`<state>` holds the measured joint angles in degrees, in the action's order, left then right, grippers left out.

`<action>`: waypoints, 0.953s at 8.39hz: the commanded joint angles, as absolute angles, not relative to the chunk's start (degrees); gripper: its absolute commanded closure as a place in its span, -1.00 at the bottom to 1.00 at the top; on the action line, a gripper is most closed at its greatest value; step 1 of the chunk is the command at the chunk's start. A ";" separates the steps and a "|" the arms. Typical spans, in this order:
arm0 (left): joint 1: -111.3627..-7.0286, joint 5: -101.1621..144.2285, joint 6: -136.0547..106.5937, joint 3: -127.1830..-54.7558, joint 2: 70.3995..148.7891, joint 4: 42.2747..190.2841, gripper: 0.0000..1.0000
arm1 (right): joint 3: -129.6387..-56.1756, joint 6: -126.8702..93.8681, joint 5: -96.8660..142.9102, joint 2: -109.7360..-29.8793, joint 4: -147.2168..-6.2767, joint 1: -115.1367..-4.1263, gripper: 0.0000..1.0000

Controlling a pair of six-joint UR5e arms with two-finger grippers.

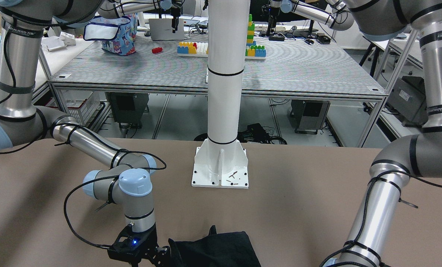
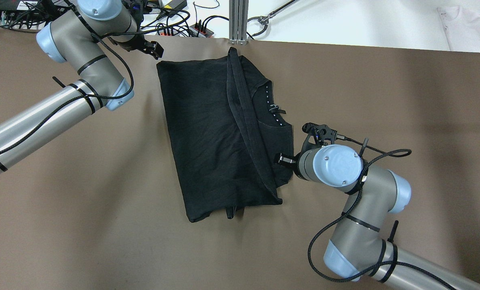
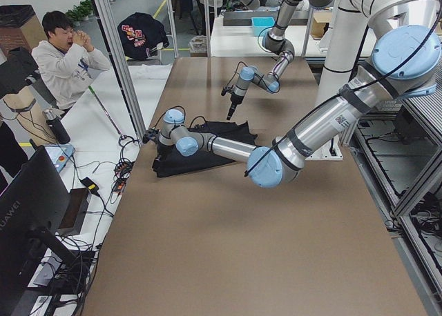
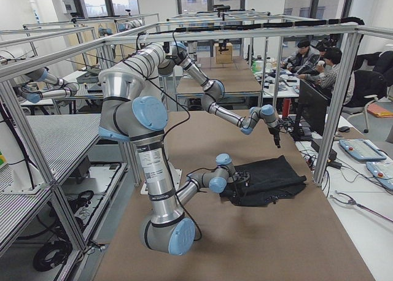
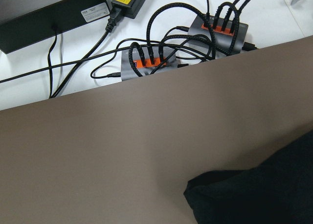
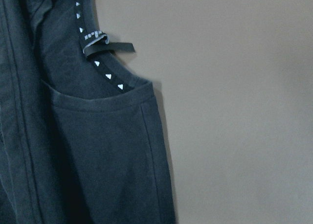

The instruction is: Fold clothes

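Left gripper (image 2: pixel 145 42) hangs by the far-left corner of the black shirt (image 2: pixel 207 137), close to the brown table's (image 2: pixel 62 193) far edge. Its fingers are hidden, so I can't tell if it's wide or pinched. The shirt lies folded mid-table, with the collar and its white triangles peeking out on the right. Right gripper (image 2: pixel 289 161) is at the shirt's right edge, just below that collar. Can't tell its grip either.

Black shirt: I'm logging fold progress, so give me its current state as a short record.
item: black shirt, flat on the brown table
fold: one side lapped over the middle; neckline and label exposed on the robot's right
left pincer: by the far left corner, open or shut unclear
right pincer: at the right edge, state unclear
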<state>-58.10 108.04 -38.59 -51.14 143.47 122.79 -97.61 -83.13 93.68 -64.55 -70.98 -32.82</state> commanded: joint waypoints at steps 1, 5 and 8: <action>-58.10 108.11 -38.85 -52.56 142.47 122.78 -1.00 | -97.47 -95.09 86.24 -64.95 -71.02 -27.95 -0.60; -58.10 108.11 -38.94 -53.17 142.29 122.78 -1.00 | -97.47 -95.45 86.05 -65.13 -71.02 -26.55 0.21; -58.01 108.11 -38.85 -53.70 141.25 122.87 -1.00 | -97.99 -95.89 85.96 -64.95 -70.84 -26.45 1.00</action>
